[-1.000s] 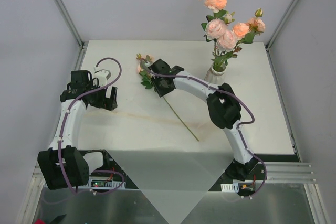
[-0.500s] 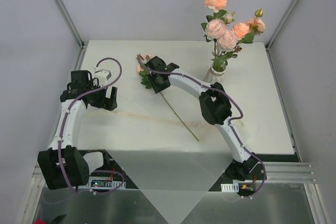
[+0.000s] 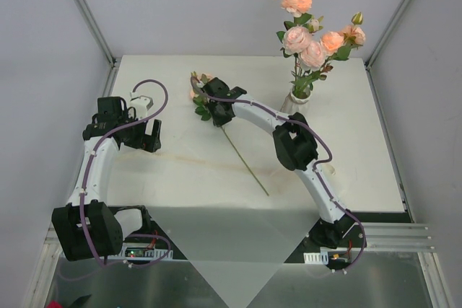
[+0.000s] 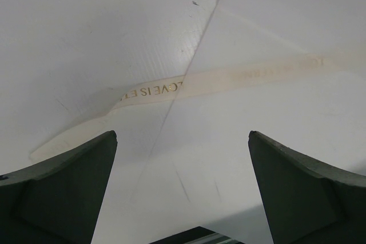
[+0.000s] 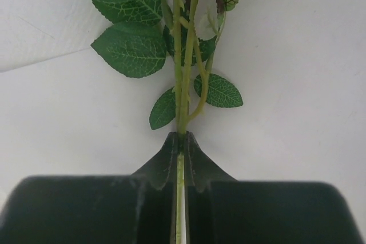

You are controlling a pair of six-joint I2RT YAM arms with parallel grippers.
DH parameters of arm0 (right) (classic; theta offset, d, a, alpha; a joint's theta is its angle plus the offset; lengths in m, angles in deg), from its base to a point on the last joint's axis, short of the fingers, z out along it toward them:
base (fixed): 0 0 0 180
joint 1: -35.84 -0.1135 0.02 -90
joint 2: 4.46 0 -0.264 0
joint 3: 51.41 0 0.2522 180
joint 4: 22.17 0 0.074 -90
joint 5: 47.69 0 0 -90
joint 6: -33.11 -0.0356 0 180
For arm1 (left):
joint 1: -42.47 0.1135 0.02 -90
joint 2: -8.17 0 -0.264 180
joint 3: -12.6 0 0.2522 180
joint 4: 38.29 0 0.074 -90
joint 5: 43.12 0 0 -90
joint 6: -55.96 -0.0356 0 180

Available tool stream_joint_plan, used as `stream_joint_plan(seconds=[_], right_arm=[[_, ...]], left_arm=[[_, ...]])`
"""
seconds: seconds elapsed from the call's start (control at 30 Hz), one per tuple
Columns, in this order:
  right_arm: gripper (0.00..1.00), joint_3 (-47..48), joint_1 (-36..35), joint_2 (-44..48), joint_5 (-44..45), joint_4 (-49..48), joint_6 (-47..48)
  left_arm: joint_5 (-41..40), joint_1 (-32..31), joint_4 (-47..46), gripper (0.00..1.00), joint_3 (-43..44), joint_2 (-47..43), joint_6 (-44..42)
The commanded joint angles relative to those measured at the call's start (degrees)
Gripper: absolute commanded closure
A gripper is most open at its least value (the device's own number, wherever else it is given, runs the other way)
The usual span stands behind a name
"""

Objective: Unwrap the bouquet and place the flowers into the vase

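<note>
The loose flower (image 3: 245, 161) lies flat on the bench (image 3: 346, 149), left of centre, with its thin green stem running diagonally from the near right up to the far left. Its peach bud and green leaves (image 3: 200, 112) sit at the far-left end. The right fingers (image 3: 213, 106) are fully closed on this stem just below the leaves. In the right wrist view the stem (image 5: 182, 72) passes straight between the two black fingertips (image 5: 171, 152), which pinch it from both sides, and leaves (image 5: 131, 50) spread out directly ahead of them.

The vase (image 3: 296, 100) stands upright near the back right of the bench, beside the right arm's forearm and well apart from the gripped end of the loose flower. It already carries several flowers (image 3: 307, 45), their peach-pink blooms and green leaves rising high above its rim.

The left fingers (image 3: 148, 137) are at the left side of the bench, well apart from both flower and vase. They are spread wide and hold nothing. In the left wrist view a cream ribbon (image 4: 229, 75) with gold lettering lies flat on the white surface below and ahead of them, not touched by either finger
</note>
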Motion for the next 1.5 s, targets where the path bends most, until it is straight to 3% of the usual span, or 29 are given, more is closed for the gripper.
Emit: stream_joint_plan(seconds=[0.0, 0.53, 0.83, 1.0, 1.23, 1.47], right_arm=[[0.99, 1.0, -0.1, 3.9, 1.4, -2.1, -1.2], [0.99, -0.6, 0.1, 27.6, -4.1, -24.6, 1.2], [0.99, -15.9, -0.7, 48.5, -8.7, -45.4, 11.8], [0.99, -22.1, -0.4, 57.9, -2.9, -52.2, 21.9], [0.99, -34.3, 3.9, 69.1, 5.3, -64.6, 28.7], [0.99, -38.5, 10.4, 74.7, 5.3, -66.2, 25.1]], left_arm=[[-0.8, 0.5, -0.5, 0.01, -0.5, 0.0, -0.5], [-0.8, 0.5, -0.4, 0.01, 0.7, -0.3, 1.6], [-1.2, 0.6, -0.3, 0.01, 2.2, 0.0, 2.9], [-0.8, 0.6, -0.2, 0.01, 2.4, -0.7, 3.1], [-1.1, 0.6, -0.2, 0.01, 2.3, -0.7, 3.7], [-0.9, 0.6, 0.2, 0.01, 3.7, -0.3, 3.1]])
